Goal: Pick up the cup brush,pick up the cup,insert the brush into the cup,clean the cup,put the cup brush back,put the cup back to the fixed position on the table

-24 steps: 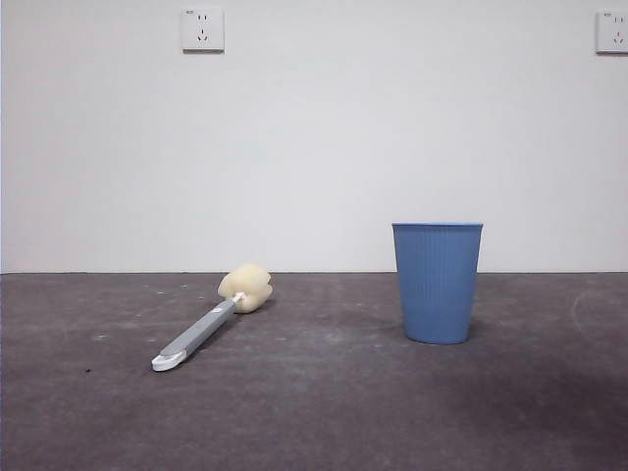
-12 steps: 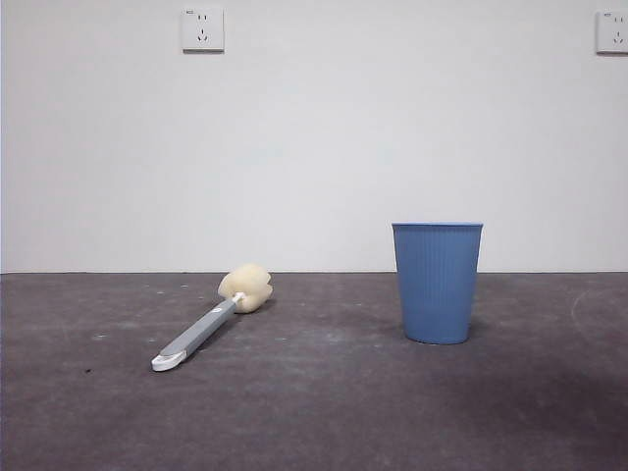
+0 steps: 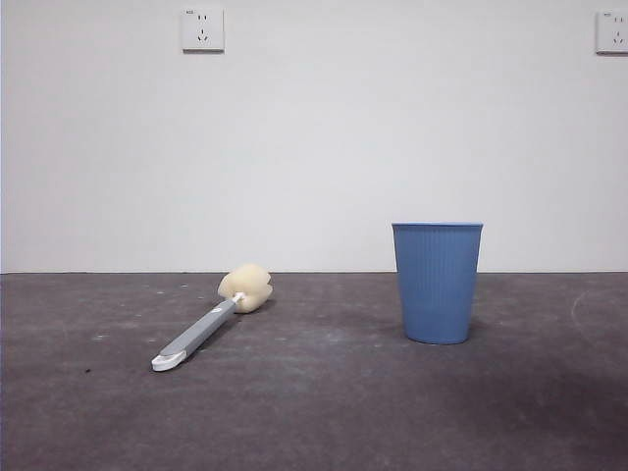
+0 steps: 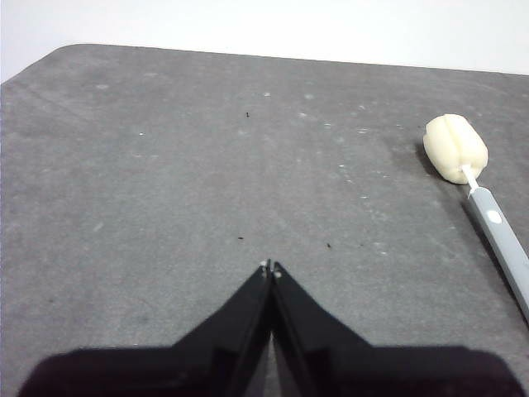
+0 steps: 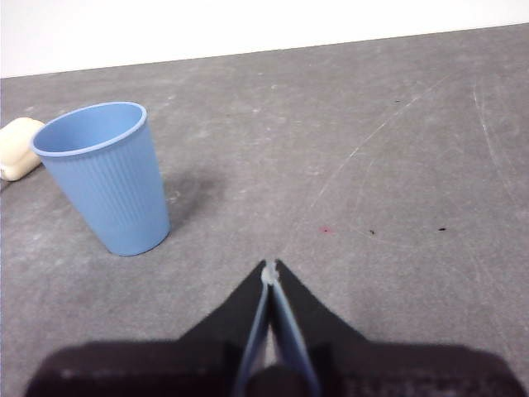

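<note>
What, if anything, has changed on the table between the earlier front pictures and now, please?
Nothing has visibly changed. The cup brush still lies on the table with its sponge head toward the wall, and the blue cup still stands upright, apart from it. Neither arm has entered the front view; the left gripper and right gripper are shut and holding nothing.

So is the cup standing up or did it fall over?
Standing up. The cup sits on its narrow base on the table, open rim on top. The right wrist view shows its mouth facing up too.
</note>
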